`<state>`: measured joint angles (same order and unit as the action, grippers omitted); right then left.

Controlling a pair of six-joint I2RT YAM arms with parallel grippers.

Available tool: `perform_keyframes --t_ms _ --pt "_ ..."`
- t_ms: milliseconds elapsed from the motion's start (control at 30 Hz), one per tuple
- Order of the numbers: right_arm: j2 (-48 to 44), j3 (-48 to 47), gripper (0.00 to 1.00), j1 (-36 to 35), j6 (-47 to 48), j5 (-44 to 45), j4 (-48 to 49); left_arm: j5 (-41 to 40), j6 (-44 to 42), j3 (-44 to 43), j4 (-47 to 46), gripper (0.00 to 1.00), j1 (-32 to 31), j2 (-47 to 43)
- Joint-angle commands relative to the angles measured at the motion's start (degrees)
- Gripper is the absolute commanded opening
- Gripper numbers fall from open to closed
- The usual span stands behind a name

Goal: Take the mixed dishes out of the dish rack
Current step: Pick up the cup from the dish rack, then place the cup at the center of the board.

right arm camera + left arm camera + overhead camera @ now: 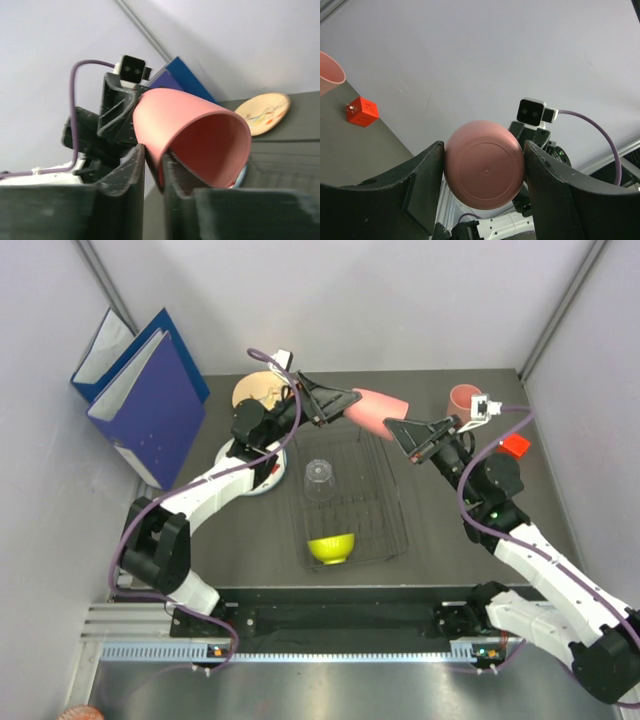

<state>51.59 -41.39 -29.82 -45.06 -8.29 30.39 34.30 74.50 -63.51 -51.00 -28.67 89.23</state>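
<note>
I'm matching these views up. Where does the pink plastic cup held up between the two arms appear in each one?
Top external: pink plastic cup at upper centre, lying sideways.
Left wrist: low centre, round base toward the lens.
Right wrist: centre, open mouth toward the lens.
Shared landmark: tan patterned plate, seen in the top and right wrist views only.

Top external: high above and well in front of the pink cup (pixel 375 410), looking steeply down from far off. Left wrist: close against the closed base of the pink cup (pixel 484 170), facing past it toward the red cube (pixel 362 111). Right wrist: equally close at the rim of the pink cup (pixel 195 135), facing into its mouth, with the blue binder (pixel 185 80) and tan plate (pixel 263 114) behind it. Shared by all three: the pink cup.
</note>
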Motion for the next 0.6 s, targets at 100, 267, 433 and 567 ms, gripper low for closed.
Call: perform_keyframes --t_ms 100,267,433,567 --pt "0.3 -4.8 0.00 0.4 1.4 -0.9 -2.5 0.5 -0.2 -0.7 -3.3 0.35 -0.3 0.0" --pt "-0.2 -16.9 0.00 0.4 11.3 14.2 -22.5 -6.4 -15.6 -4.2 20.9 0.99 0.5 -5.0" --pt "8.1 -32.1 0.00 4.3 16.1 29.3 -43.4 -22.3 -22.3 -5.7 38.7 0.99 2.7 -9.2" --pt "20.0 -50.1 0.00 12.1 11.9 31.2 -59.7 -26.2 -20.7 -5.0 47.9 0.99 4.2 -10.3"
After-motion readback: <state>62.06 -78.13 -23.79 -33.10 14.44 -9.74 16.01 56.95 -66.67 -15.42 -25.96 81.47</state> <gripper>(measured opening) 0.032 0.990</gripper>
